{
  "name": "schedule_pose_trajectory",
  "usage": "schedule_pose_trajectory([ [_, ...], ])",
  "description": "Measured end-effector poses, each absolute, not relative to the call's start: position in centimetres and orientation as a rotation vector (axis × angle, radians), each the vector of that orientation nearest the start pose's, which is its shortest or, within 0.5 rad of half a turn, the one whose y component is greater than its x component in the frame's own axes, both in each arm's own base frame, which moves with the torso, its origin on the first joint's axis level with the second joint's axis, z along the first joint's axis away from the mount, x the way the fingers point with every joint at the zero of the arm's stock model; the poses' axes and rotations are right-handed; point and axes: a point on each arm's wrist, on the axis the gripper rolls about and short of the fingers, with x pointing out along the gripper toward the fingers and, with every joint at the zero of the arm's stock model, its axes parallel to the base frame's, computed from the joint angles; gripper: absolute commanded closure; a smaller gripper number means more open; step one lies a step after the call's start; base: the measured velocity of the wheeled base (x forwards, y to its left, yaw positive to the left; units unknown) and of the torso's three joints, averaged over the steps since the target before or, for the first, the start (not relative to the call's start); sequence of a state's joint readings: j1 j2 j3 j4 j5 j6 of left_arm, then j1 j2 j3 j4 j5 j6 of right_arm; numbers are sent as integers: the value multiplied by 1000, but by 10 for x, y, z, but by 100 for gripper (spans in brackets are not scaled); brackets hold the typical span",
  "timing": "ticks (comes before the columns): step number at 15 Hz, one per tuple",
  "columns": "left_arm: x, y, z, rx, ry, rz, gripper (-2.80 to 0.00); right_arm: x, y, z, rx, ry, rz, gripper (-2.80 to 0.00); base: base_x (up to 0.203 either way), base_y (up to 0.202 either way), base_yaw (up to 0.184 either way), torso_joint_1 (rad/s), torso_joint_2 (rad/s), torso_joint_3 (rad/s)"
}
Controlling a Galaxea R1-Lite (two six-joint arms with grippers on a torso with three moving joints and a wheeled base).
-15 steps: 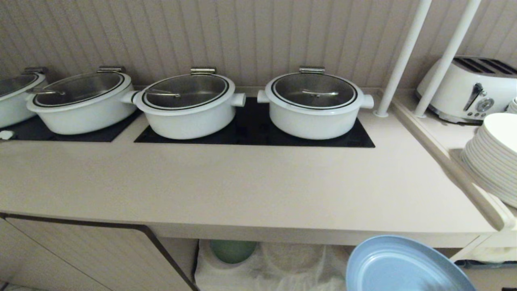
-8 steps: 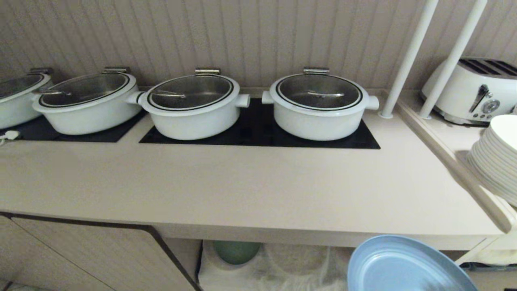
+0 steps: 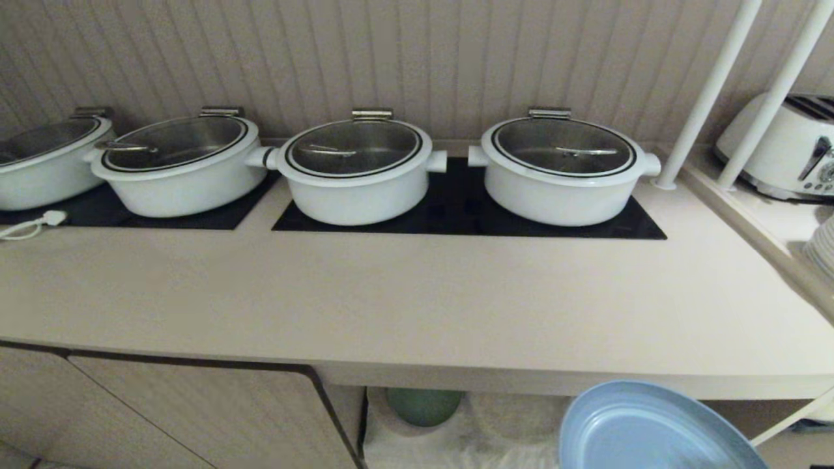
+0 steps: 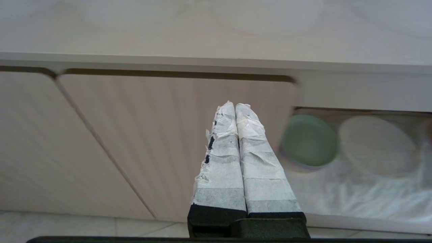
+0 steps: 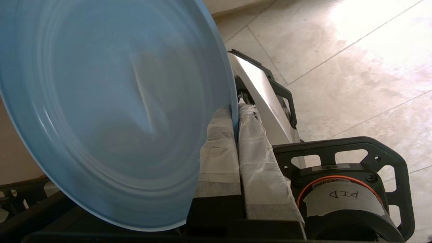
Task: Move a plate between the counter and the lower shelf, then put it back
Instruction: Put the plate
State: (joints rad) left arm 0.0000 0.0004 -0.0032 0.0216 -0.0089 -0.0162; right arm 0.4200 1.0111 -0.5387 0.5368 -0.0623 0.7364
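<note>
Round matte light-blue plate (image 5: 111, 114), low raised rim, pinched at edge between tape-wrapped fingers (image 5: 219, 152) of right gripper (image 5: 235, 111), held below counter (image 3: 417, 306) front edge. Left gripper (image 4: 235, 105) closed, empty.

Plate (image 3: 651, 433) (light blue) below counter (image 3: 417, 306) edge.

You see the plate (image 5: 111, 111) as smooth, matt light blue, pinched by fingers (image 5: 256, 152) wrapped in crinkled white tape. The counter (image 3: 404, 293) is smooth beige; pots (image 3: 358, 176) are glossy white under glass lids; rumpled cloth (image 4: 354, 195) lines the lower shelf (image 3: 495, 423).
</note>
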Motion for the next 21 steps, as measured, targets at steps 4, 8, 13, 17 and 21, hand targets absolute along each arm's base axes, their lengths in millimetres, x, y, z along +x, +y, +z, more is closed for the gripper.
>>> schedule_pose_trajectory([
  [4,-23,0,74,-16,19,-8,0,78,33,155,426,1041,-49,0,0,195,-1,4,0,2],
  [8,-23,0,74,-16,18,-9,0,78,33,155,426,1043,-49,0,0,104,-2,1,2,3],
  [13,-23,0,74,-15,19,-8,0,80,34,158,430,1027,-43,0,0,0,0,0,0,0],
  [17,-23,0,74,-15,18,-8,0,85,36,167,436,998,-23,0,0,0,0,0,0,0],
  [21,-23,0,74,-15,18,-8,0,92,40,175,406,983,4,0,0,0,0,0,0,0],
])
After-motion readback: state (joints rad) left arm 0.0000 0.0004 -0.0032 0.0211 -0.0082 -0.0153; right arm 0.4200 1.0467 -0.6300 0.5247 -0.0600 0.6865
